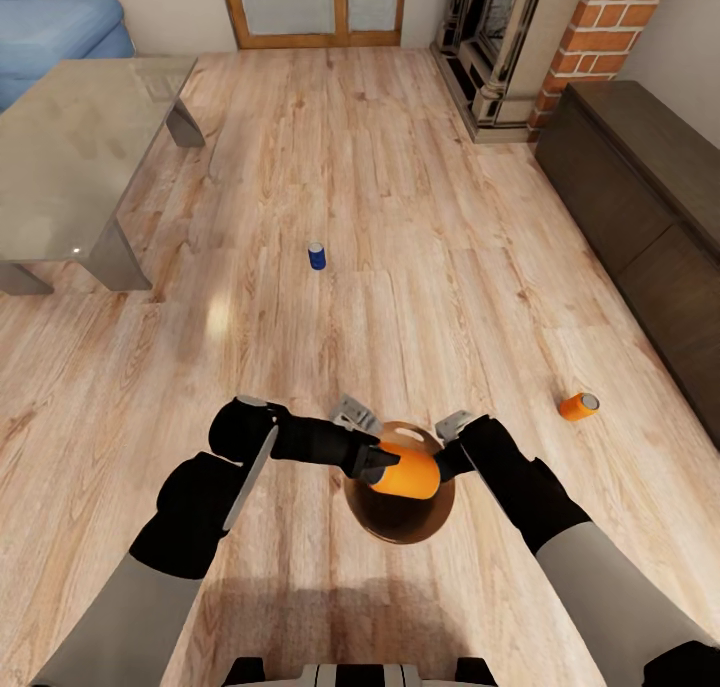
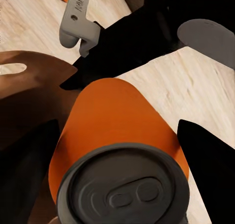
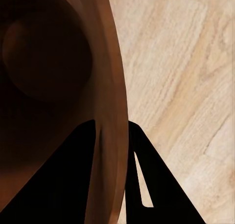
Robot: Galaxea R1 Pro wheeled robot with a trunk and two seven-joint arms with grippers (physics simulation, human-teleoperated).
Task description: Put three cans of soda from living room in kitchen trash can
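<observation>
The left pincer [image 1: 388,464] gripped an orange can [image 1: 408,470] above the bin [image 1: 398,527], whose rim the right pincer [image 3: 113,185] clamped — early release risked a rim strike, dropping the can to the floor.

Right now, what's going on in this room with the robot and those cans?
The robot stands on the living room's wood floor. Its left hand holds an orange can on its side, above the open mouth of the trash can. Its right hand is clamped on the bin's rim, one finger inside the wall and one outside. Two cans are still on the floor: a blue can standing upright out ahead, and another orange can lying on its side near the dark cabinet.
</observation>
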